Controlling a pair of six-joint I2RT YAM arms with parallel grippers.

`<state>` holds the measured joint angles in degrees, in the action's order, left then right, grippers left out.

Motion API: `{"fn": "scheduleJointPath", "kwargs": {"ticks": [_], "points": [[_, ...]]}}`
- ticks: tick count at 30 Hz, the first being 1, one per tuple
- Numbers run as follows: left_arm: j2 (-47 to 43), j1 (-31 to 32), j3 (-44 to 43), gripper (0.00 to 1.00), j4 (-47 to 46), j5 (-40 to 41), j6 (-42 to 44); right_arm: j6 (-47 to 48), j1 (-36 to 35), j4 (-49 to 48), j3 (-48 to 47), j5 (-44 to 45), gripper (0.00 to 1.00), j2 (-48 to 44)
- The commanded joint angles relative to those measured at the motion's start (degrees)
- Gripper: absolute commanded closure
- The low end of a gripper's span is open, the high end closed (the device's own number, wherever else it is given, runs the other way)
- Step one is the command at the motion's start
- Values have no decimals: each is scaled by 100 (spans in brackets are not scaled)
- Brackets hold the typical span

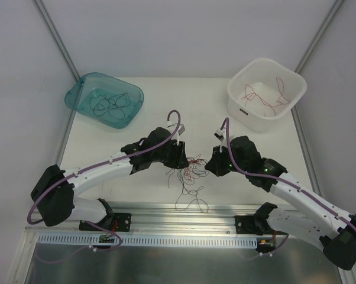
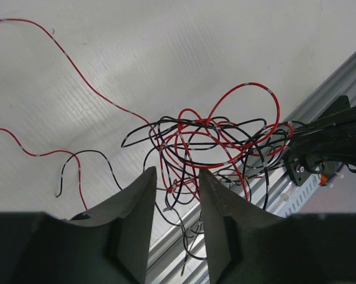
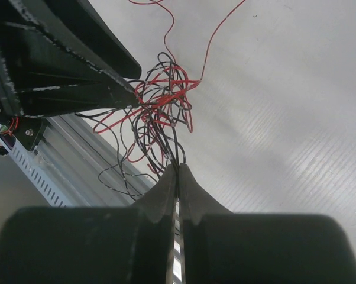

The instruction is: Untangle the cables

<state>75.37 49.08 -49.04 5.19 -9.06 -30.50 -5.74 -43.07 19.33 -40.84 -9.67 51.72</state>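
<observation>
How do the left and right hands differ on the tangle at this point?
The left hand has its fingers apart, with strands of the cables running loose through the gap. The right hand is shut and pinches a few black strands at its tips. In the top view, the left hand sits on the tangle's left side and the right hand on its right. Both meet at the same red-and-black knot.
</observation>
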Motion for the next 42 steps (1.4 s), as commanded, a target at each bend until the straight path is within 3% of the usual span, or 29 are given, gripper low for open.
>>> {"fn": "scheduleJointPath", "kwargs": {"ticks": [1, 5, 7, 16, 24, 33, 42], "points": [[100, 49, -53, 66, -159, -122, 88, 64, -70, -246, -284, 9, 99, -31], [162, 58, -80, 92, -159, -122, 88, 90, -88, -211, -267, 88, 100, -31], [118, 58, -71, 100, -150, -87, 88, 125, -88, -106, -249, 228, 99, -22], [-935, 32, 140, 100, 78, 791, 71, 91, 61, 562, 93, 1810, 99, 109], [-1341, -4, 228, 100, 87, 880, -193, -50, 185, 370, 164, 1486, 99, 338], [-779, -4, 298, 99, -70, 265, -553, -244, 141, -35, 147, 774, 99, 145], [-269, 5, 509, 84, -686, -131, -957, -349, 44, -211, 103, 563, 99, 57]]}}
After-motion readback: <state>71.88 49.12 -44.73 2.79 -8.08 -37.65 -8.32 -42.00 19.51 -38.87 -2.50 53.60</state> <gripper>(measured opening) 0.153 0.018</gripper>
